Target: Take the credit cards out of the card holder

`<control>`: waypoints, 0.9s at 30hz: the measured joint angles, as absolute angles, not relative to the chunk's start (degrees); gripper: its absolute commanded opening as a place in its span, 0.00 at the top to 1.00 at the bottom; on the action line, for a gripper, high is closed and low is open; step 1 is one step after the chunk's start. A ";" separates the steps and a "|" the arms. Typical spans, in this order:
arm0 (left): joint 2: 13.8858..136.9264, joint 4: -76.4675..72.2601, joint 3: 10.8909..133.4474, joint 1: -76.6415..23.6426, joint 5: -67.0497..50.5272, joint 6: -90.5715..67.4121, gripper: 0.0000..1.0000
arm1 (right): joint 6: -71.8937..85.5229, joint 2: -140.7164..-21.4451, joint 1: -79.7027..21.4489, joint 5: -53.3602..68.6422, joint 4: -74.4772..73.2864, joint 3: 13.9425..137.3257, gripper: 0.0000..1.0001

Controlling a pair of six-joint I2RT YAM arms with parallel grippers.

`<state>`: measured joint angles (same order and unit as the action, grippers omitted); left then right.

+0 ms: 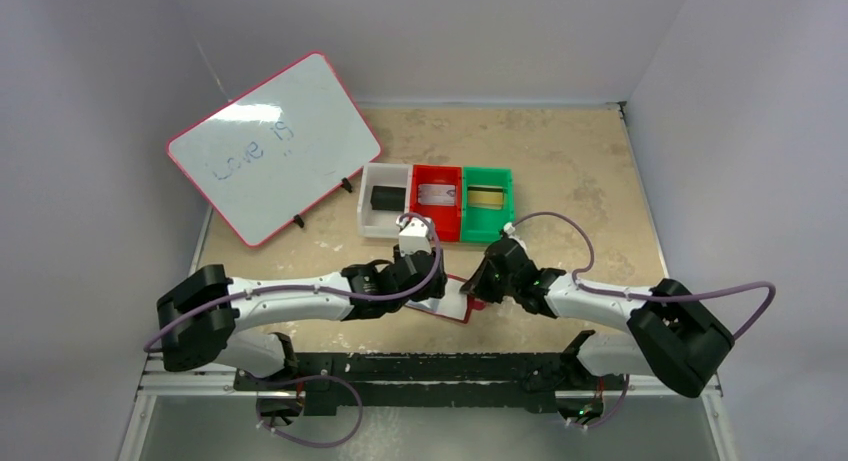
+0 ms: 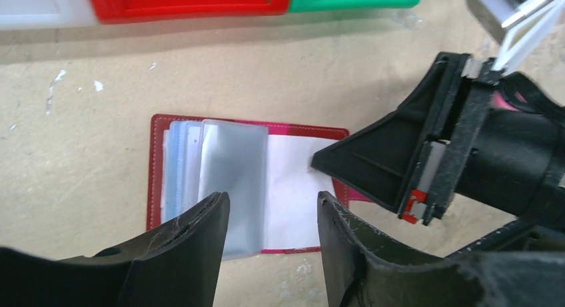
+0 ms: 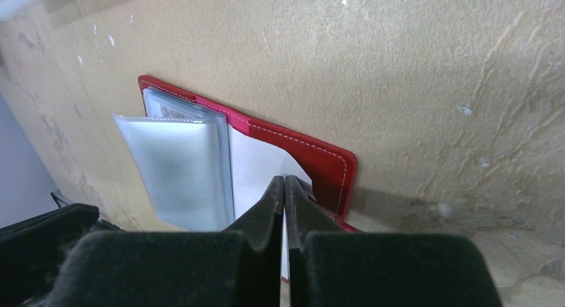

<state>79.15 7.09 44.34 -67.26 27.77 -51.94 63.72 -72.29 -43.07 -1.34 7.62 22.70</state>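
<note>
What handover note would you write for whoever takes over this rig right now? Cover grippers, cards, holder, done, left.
Left gripper: open, fingers above the clear sleeves.
Right gripper: shut, tips on the open card holder, right half.
Done: black card in white bin, silver card in red bin, gold card in green bin.
Left: check sleeves; can't tell if any card remains.

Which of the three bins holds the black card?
The white bin, leftmost in the row, holds the black card; the red bin holds a silver-grey card, the green bin a gold card.
</note>
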 measured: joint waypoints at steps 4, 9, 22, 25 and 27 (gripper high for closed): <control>79.99 8.99 44.34 -67.26 28.71 -52.95 0.47 | 64.25 -73.25 -43.07 -1.13 9.15 22.70 1.00; 83.02 9.43 44.23 -67.26 28.75 -54.76 0.46 | 64.45 -73.82 -43.05 -0.80 9.96 22.70 1.00; 82.61 12.75 43.29 -67.26 32.05 -57.52 0.33 | 64.42 -74.24 -43.05 -0.62 10.15 22.81 1.00; 82.15 13.10 43.18 -67.26 32.12 -57.54 0.38 | 64.42 -74.30 -43.05 -0.62 10.11 22.90 1.00; 82.30 12.99 43.18 -67.26 31.44 -57.49 0.42 | 64.42 -74.41 -43.03 -0.60 9.93 23.03 1.00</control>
<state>82.30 12.99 43.18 -67.26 31.44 -57.49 64.42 -74.41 -43.03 -0.60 9.93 23.03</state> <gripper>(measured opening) 0.633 0.004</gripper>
